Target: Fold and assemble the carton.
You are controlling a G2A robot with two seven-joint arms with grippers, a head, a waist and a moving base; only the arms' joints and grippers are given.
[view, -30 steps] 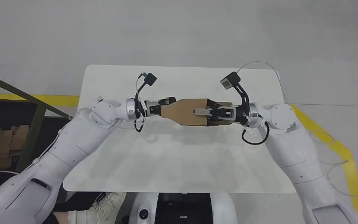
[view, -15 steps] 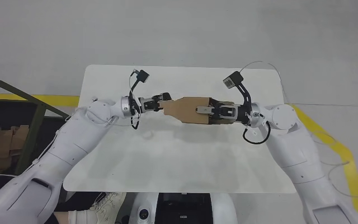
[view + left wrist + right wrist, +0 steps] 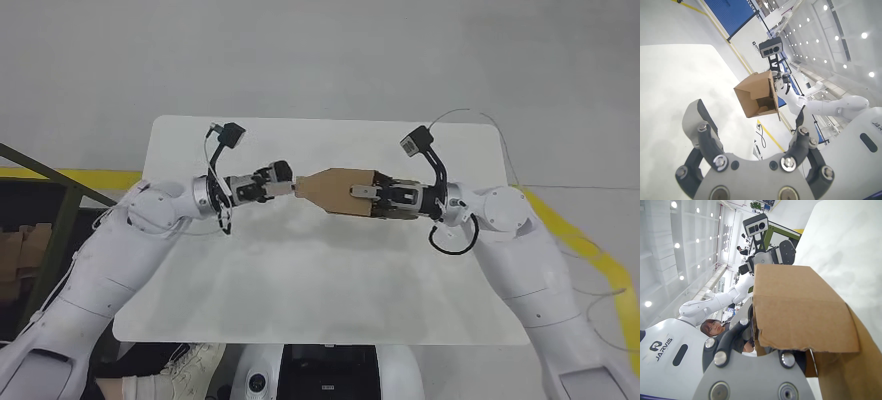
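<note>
Brown carton [image 3: 335, 190] in right gripper [image 3: 373, 197], left gripper [image 3: 288, 185] spread

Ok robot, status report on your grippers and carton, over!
Left gripper open, just off the carton's end. Right gripper shut on carton. Nothing blocking.

Carton [image 3: 802, 308] gripped in the right fingers [image 3: 734, 334] — the left fingers [image 3: 787, 252] just beyond its far end.
</note>
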